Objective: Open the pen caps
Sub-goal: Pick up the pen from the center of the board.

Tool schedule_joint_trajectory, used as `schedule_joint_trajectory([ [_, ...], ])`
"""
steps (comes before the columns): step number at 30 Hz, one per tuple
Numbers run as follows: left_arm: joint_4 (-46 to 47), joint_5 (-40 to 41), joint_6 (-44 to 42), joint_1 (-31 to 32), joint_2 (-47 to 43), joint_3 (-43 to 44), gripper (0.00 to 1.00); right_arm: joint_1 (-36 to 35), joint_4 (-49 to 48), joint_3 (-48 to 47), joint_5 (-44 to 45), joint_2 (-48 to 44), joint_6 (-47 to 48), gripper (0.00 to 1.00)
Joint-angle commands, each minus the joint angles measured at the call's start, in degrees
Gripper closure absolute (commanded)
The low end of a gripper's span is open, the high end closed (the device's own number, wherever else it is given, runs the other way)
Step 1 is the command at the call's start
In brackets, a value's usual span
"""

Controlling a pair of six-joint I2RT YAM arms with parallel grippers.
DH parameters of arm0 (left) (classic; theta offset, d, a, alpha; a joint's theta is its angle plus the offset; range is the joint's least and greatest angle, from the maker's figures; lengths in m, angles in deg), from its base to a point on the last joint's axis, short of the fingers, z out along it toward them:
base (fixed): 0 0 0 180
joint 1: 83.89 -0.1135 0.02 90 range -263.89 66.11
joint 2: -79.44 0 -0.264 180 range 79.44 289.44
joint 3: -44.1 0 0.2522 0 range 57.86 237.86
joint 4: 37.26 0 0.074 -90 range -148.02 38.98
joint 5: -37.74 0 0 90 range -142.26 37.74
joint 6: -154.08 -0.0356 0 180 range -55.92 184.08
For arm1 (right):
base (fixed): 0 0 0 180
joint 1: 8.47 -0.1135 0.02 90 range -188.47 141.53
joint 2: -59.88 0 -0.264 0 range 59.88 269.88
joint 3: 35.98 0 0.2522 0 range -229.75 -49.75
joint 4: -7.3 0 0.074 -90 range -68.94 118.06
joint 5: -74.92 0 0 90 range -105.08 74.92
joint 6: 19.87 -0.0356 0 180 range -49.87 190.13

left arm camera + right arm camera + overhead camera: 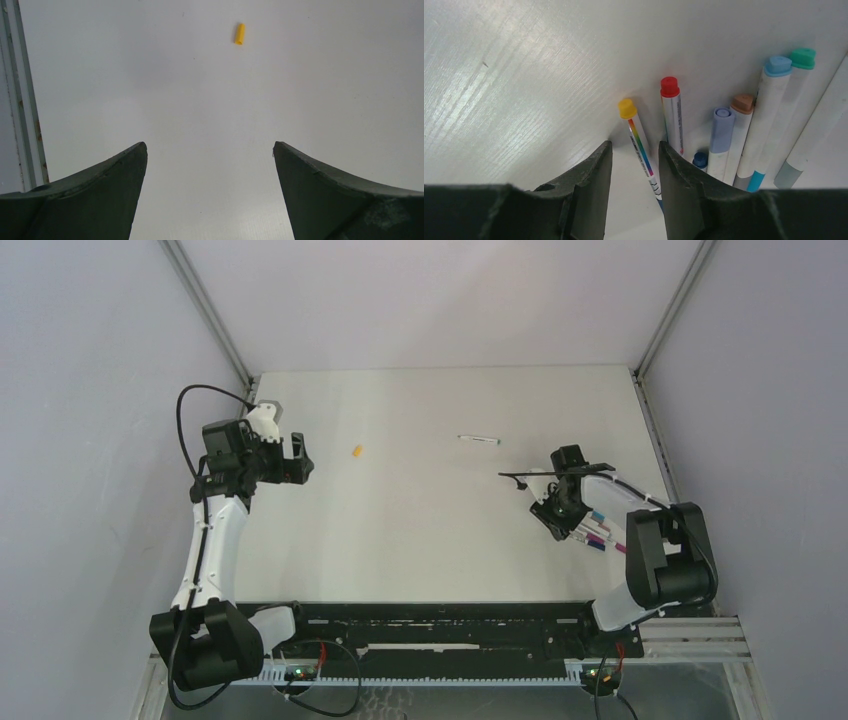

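A white table [430, 540] stands between plain grey walls [90, 390]. On its left half one loose cap [239, 34], yellow, lies alone. The left gripper [210, 147] hangs above the bare table near it, jaws spread wide and holding nothing. A single pen [478, 440] lies farther right, well apart from that cap. I judge it is the opened one, but its end is too small to tell.

The other pens [744, 135] lie side by side at the right edge. The right gripper [634, 145] is low over them, jaws half spread. The yellow-topped pen [636, 132] runs between the jaws. The gap looks wider than the barrel, so I see no pinch yet.

In this group the caps are still on: yellow, red [669, 86], lilac [722, 129], brown [742, 103], light blue [778, 65] and green [802, 57]. So the task seems to be at an early stage: perhaps one cap is off and about six are left.
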Motion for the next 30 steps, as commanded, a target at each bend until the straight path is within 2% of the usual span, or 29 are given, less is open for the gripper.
schedule_joint_trajectory([
  [1,1.0,-1.2,-1.1,-0.6,-0.3,-1.7,0.0,-0.3,-2.3,-0.2,-0.3,0.8,0.1,0.62],
  [6,0.9,-1.3,-1.1,-0.6,-0.1,-1.6,0.0,-0.6,-2.9,-0.3,0.5,2.4,0.1,0.7],
  [15,0.8,-2.0,-1.3,-0.6,-0.3,-1.7,0.0,-4.3,-2.2,-0.3,1.0,3.2,-0.1,0.99],
  [24,2.7,-5.7,-1.7,-0.6,-3.1,-3.3,0.0,-9.8,6.5,-10.9,-9.6,-3.0,-4.1,1.0],
  [30,5.6,-10.2,-1.2,0.1,-5.9,-3.7,0.0,-11.2,4.5,-21.1,-19.2,-8.1,-11.3,1.0],
])
